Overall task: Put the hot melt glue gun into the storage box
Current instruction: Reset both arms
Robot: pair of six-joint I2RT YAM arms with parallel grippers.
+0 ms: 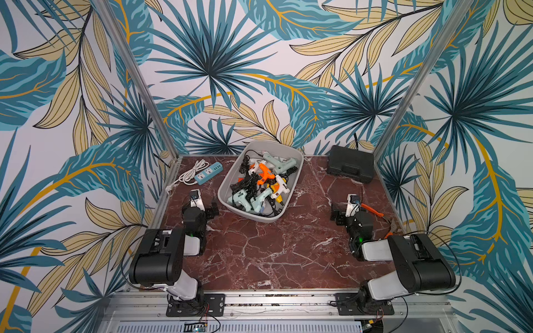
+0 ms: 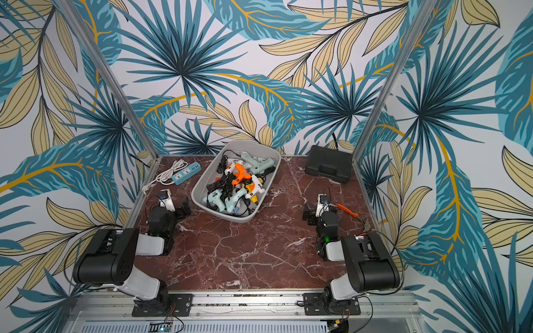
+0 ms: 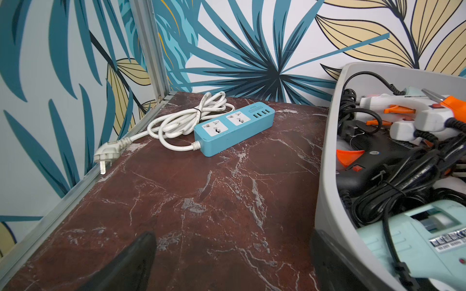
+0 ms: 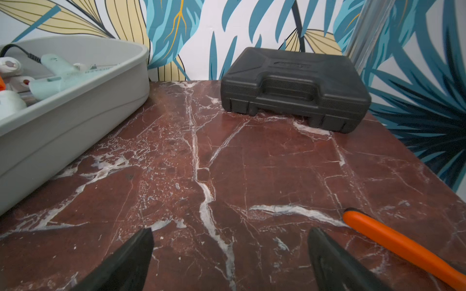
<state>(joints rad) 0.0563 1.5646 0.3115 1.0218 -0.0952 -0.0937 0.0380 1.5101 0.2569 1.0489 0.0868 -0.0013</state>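
Both jaws gape empty over the table (image 1: 259, 253); storage box (image 1: 251, 216) at 12 o'clock holds perhaps eight glue guns (image 1: 265, 173).

Robot test booth: aluminium frame (image 1: 274, 299), leaf backdrop (image 1: 210, 66) (marble-look tabletop (image 1: 274, 253)).

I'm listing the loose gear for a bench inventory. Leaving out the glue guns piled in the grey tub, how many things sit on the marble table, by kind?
storage box: 1
power strip: 1
black hard case: 1
orange-handled tool: 1
Total: 4
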